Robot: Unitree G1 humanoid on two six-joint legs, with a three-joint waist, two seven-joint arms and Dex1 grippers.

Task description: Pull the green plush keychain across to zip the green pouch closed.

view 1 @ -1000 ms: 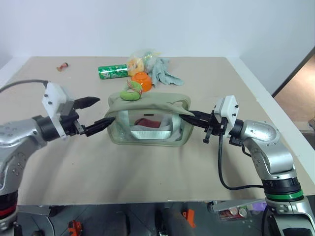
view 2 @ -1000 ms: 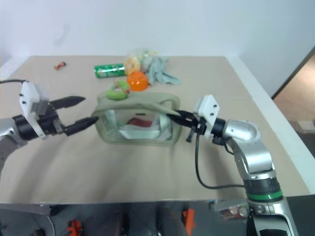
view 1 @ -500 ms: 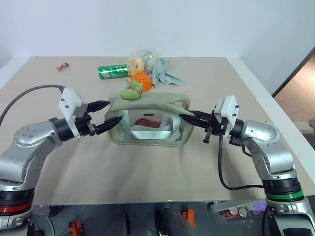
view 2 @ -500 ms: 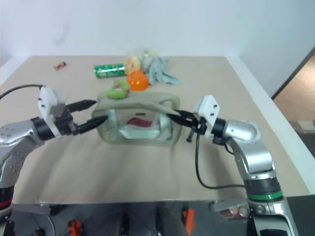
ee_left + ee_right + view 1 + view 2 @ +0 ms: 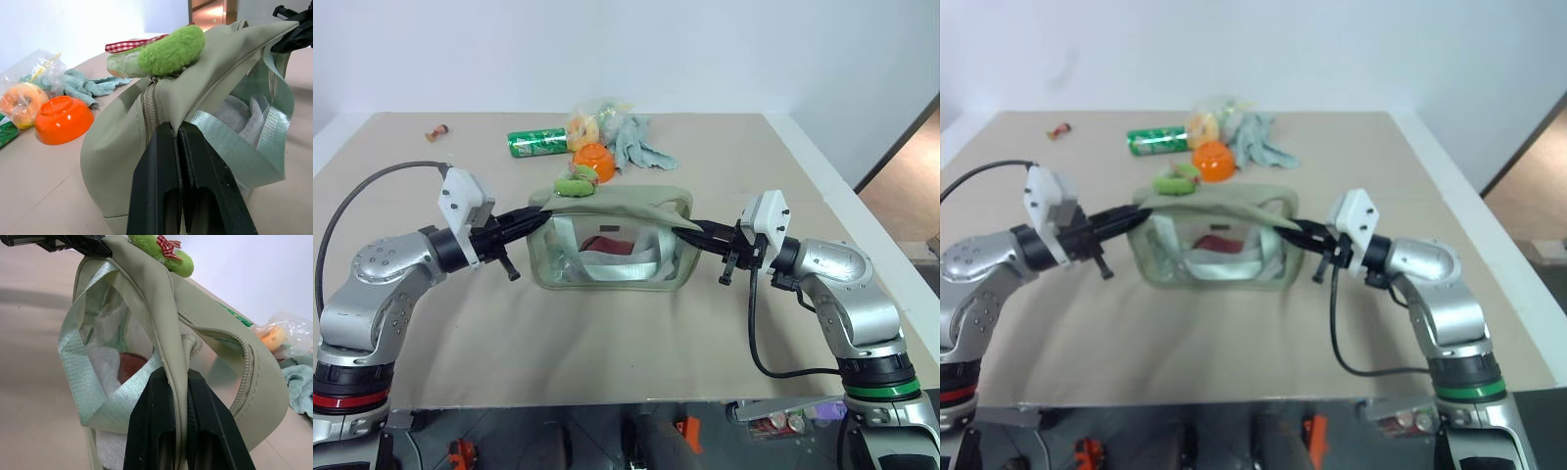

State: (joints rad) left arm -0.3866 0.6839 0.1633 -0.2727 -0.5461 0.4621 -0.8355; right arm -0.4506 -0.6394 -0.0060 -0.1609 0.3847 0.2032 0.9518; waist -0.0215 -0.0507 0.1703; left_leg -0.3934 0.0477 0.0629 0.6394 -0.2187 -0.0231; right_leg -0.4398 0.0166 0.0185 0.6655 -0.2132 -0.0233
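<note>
The green pouch (image 5: 607,257) stands mid-table with its top zipper open. Its contents show through the clear side panel. The green plush keychain (image 5: 573,184) lies on the pouch's top at the far left corner, by the zipper's end (image 5: 149,105). My left gripper (image 5: 536,217) is shut on the fabric at the pouch's left end, just below the keychain (image 5: 166,49). My right gripper (image 5: 688,226) is shut on the fabric flap at the pouch's right end (image 5: 176,347). Between the two grippers the pouch is held stretched.
Behind the pouch sit an orange bowl (image 5: 594,160), a green drink can (image 5: 538,143), a pale grey-green cloth (image 5: 638,142) and a clear bag of yellow items (image 5: 587,122). A small object (image 5: 437,131) lies far back left. The table's edge (image 5: 822,186) runs along the right.
My left gripper has moved right to the pouch's left end and closed from wide open onto its fabric. The right gripper has stayed put, still gripping the right end.
</note>
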